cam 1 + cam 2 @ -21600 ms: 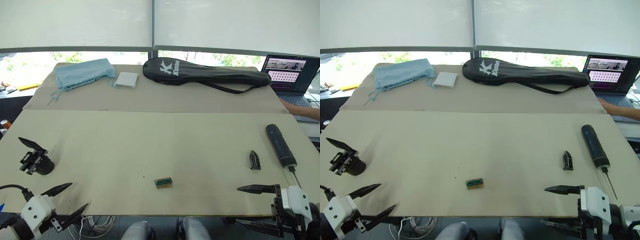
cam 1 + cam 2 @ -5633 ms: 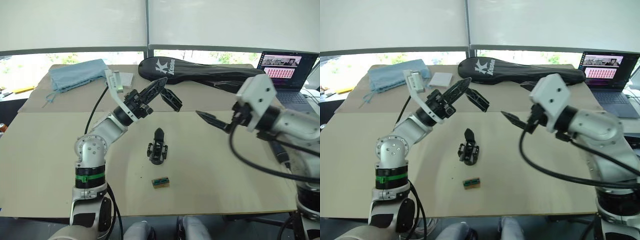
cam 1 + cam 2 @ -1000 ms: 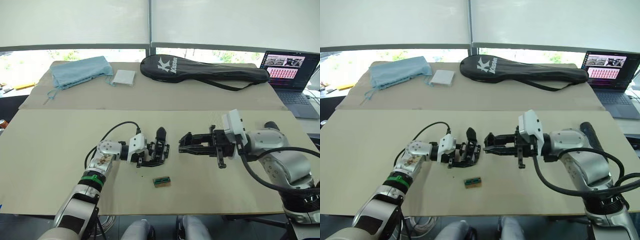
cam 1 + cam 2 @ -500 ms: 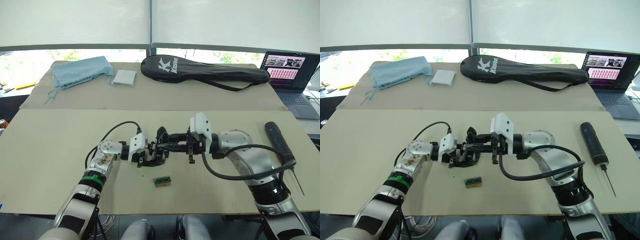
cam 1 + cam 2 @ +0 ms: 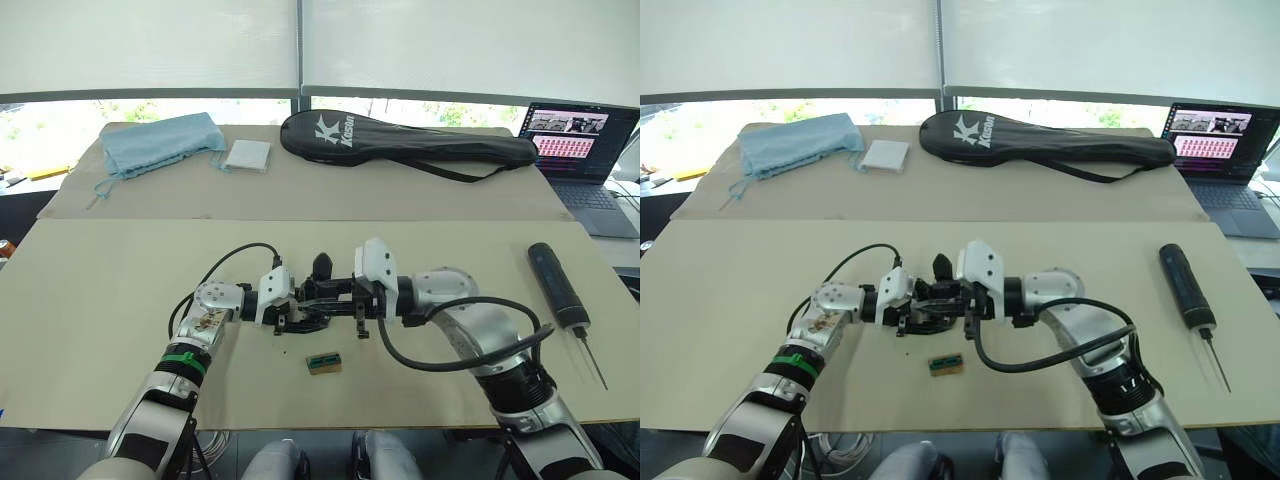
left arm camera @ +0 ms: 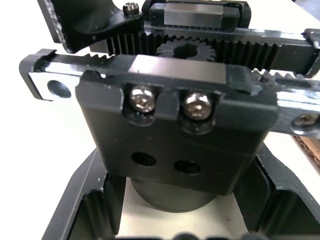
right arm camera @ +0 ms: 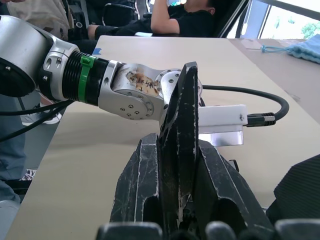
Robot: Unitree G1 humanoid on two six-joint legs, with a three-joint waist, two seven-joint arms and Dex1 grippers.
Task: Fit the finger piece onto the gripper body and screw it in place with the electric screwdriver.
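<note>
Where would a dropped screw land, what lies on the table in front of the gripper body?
A small tan-and-green block lies on bare table just in front of the chunky black gripper body. The spot directly beneath the body is hidden.

The right gripper (image 7: 179,200) is clamping the finger piece (image 7: 180,145) upright between its fingers (image 7: 137,190); the left arm (image 7: 90,85) is holding the gripper body.
</note>
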